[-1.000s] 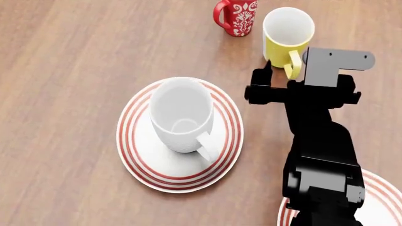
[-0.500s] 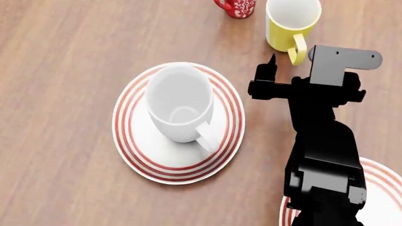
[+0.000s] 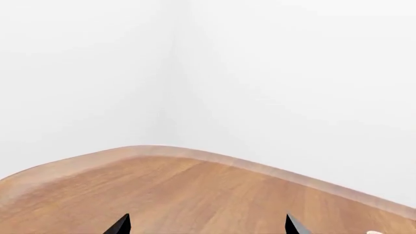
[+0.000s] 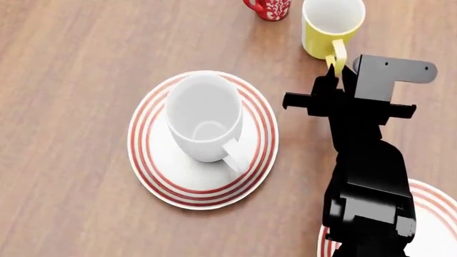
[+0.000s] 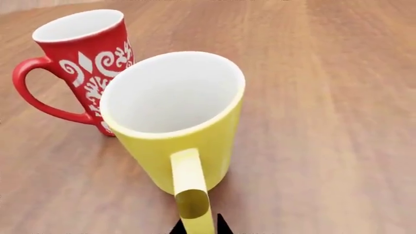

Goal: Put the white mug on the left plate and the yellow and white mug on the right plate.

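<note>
Two plates: left plate (image 4: 153, 171) carried the white mug (image 4: 203, 123), upright; right plate (image 4: 435, 214) mostly hidden behind the arm.
Yellow and white mug (image 4: 330, 27): upright on the counter (image 4: 71, 80), beside a red mug (image 4: 270, 7).
Left gripper (image 3: 206, 225): jaws wide, empty.
Right gripper (image 5: 198, 227): jaws narrow, pinching the yellow handle.

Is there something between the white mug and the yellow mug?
No object: the head view shows only bare table between the white mug and the yellow and white mug.

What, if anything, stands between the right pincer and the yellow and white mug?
Nothing visible. The right pincer is at the handle of the yellow and white mug, its tips flanking it in the right wrist view. The red mug stands behind, out of the way.
</note>
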You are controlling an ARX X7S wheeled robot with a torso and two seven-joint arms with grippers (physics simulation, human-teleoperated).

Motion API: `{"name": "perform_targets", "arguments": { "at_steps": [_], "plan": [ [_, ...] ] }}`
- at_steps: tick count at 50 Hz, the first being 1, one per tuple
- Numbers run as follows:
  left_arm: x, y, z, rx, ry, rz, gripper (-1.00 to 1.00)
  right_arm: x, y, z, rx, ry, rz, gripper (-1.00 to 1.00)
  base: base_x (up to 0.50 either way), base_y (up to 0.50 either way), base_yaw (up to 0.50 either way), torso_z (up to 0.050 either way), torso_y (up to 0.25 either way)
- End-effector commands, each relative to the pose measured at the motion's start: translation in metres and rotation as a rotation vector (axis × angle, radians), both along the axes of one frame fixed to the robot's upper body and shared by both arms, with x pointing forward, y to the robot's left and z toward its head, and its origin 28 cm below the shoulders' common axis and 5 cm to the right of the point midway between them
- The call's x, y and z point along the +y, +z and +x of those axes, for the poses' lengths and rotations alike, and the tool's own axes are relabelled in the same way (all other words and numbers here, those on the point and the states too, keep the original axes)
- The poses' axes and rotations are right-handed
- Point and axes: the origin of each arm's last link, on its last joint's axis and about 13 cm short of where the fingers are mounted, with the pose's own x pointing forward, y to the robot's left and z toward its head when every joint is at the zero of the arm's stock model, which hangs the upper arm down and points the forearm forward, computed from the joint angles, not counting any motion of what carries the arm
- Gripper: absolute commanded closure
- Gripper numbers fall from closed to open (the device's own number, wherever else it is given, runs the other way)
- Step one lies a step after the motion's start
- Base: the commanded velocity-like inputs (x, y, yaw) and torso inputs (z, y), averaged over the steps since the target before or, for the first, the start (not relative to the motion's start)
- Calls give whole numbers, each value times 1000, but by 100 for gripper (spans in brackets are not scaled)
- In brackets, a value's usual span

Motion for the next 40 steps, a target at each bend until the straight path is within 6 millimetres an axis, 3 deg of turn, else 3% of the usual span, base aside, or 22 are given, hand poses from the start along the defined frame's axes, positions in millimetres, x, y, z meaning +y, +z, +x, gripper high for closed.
{"name": "perform_targets", "arguments": {
  "at_steps": [1,12,40],
  "plan": [
    [0,-1,0,2,-3,2,-100,-3,-4,-2,-30,1,8,100,0,0,0,0,0],
    [0,-1,-1,1,-3,2,-100,-7,-3,-3,-154,28,54,100,0,0,0,0,0],
    [0,1,0,-5,-6,3,-100,2,19,-28,-331,16,-89,100,0,0,0,0,0]
  ]
}}
